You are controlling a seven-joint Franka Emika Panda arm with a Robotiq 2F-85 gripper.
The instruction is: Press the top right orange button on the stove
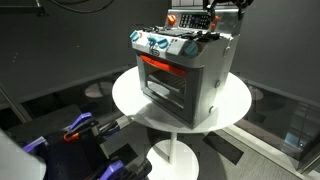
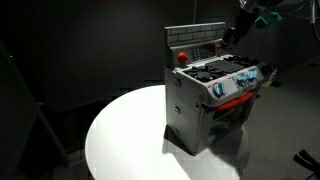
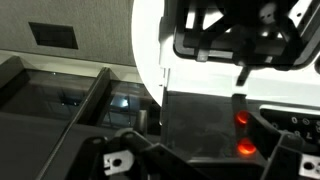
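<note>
A grey toy stove [image 1: 185, 70] with an orange oven bar stands on a round white table [image 1: 128, 95]; it shows in both exterior views [image 2: 205, 105]. An orange button [image 1: 172, 17] sits on its grey back panel [image 2: 181, 56]. My gripper [image 1: 215, 10] hangs above the back panel's other end [image 2: 240, 25], apart from it. In the wrist view two glowing orange buttons, one [image 3: 243, 120] above the other [image 3: 246, 148], sit on the dark panel, to the right between my spread fingers [image 3: 205, 162]. The gripper looks open and empty.
The table [image 2: 120, 130] stands on a single pedestal over a dark floor. Blue and red gear [image 1: 75, 130] lies low beside the table. A dark backdrop surrounds the scene. Framed glass panels show at the left of the wrist view.
</note>
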